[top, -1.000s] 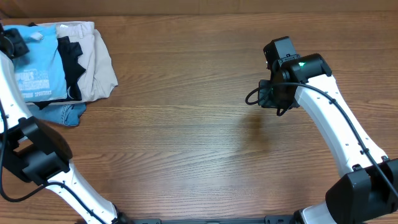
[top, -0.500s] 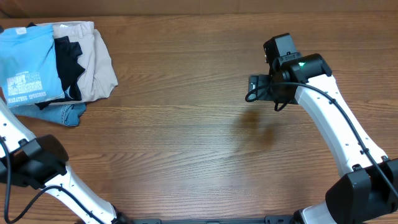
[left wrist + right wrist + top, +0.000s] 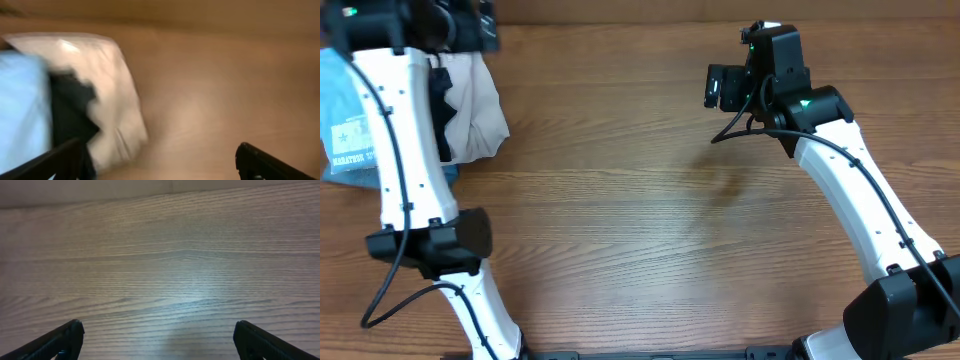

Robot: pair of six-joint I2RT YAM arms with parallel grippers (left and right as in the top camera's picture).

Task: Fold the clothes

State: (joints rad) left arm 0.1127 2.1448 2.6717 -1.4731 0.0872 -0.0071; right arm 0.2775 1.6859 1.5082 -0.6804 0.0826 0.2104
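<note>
Left end effector (image 3: 159, 162) is hanging fingers wide apart, gripping nothing, over the pile at 10 o'clock on the table (image 3: 620, 220). Sky-blue T-shirt (image 3: 342, 130) is lying there beside black garment (image 3: 442, 100) and beige trousers (image 3: 480, 110). Right end effector (image 3: 159, 341) is gaping empty at 1 o'clock.

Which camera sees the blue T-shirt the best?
The overhead view. The blue T-shirt looks sharp at the picture's left, its white print showing, though the left arm covers part. The left wrist view gives only a blurred blue patch. The right wrist view shows only the table.
</note>
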